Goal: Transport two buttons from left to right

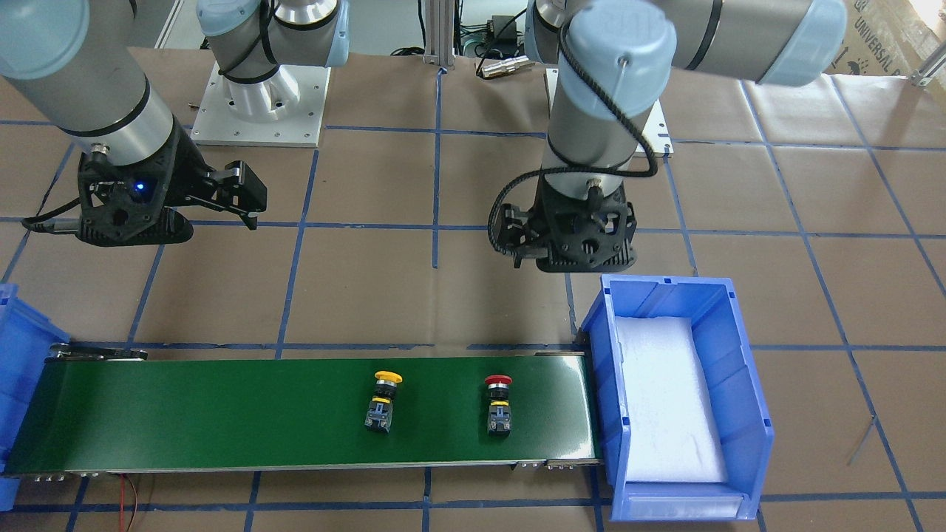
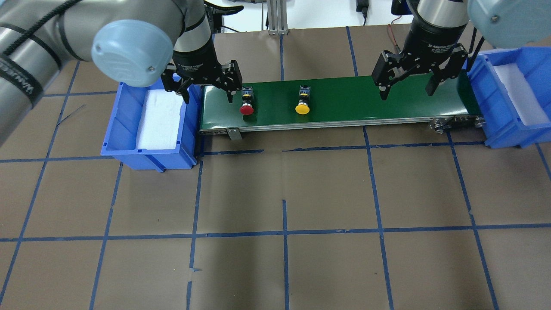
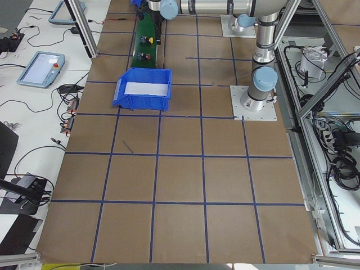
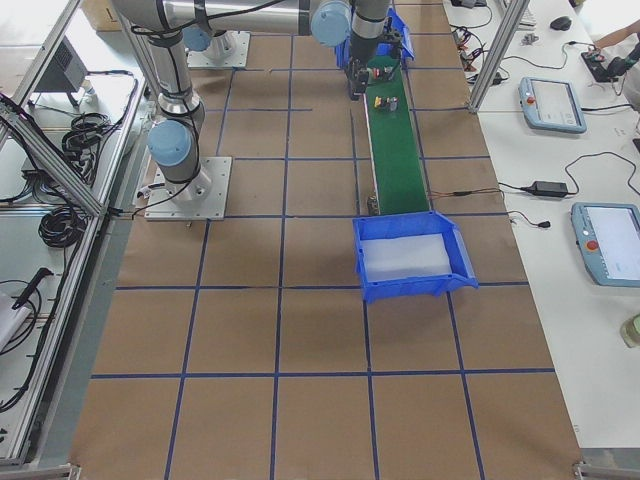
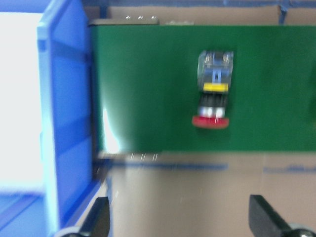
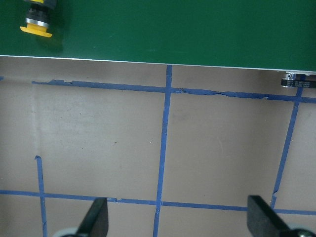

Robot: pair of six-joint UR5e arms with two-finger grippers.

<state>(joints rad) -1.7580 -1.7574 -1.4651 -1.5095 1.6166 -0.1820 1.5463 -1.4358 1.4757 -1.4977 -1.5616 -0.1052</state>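
Both buttons lie on their sides on the green conveyor belt (image 2: 366,101): red button (image 2: 246,103) near the left end, yellow button (image 2: 303,101) nearer the middle. My left gripper (image 2: 208,95) and right gripper (image 2: 407,92) hang empty, jaws apart. Risk: the round caps may roll under an off-centre pinch, or fall short of the right blue bin (image 2: 512,125).

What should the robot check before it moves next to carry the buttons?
1. The red button and yellow button lie on the green belt: ok.
2. The left arm's jaws are open, holding nothing: ok.
3. The right arm's jaws are open, holding nothing: ok.
4. The right blue bin sits at the belt's far end: ok.
5. Belt running or stopped: cannot tell.
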